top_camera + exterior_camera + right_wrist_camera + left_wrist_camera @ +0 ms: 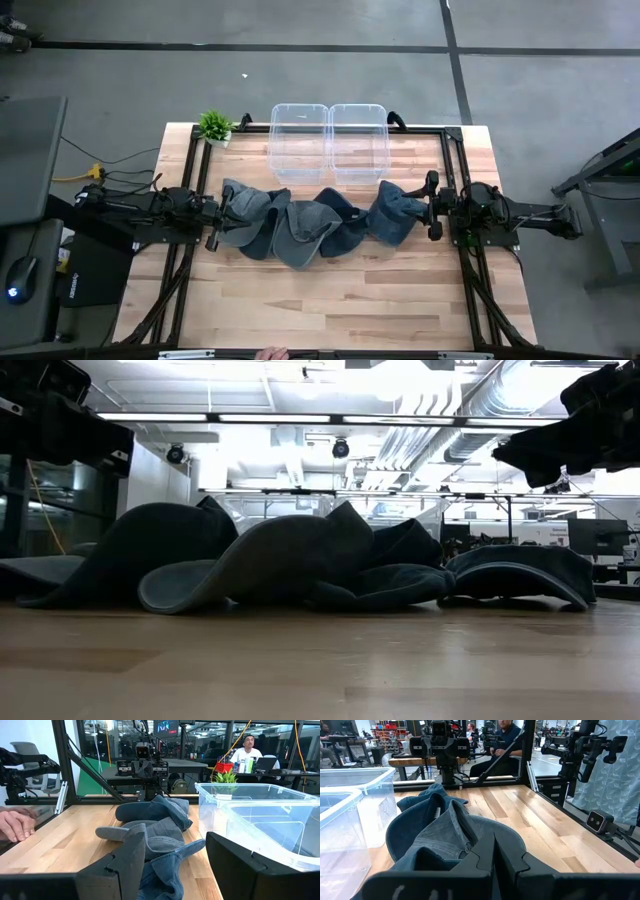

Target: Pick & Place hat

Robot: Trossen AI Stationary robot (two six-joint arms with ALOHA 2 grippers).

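Hats [310, 228] lie overlapped just ahead of the right gripper [172, 865], whose half-open fingers hold nothing; closing could snag two brims. Left gripper [494, 865] is closed, empty, behind the pile's other end.

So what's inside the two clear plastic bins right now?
Both clear bins look empty; their floors show through. The hats lie overlapping on the table in front.
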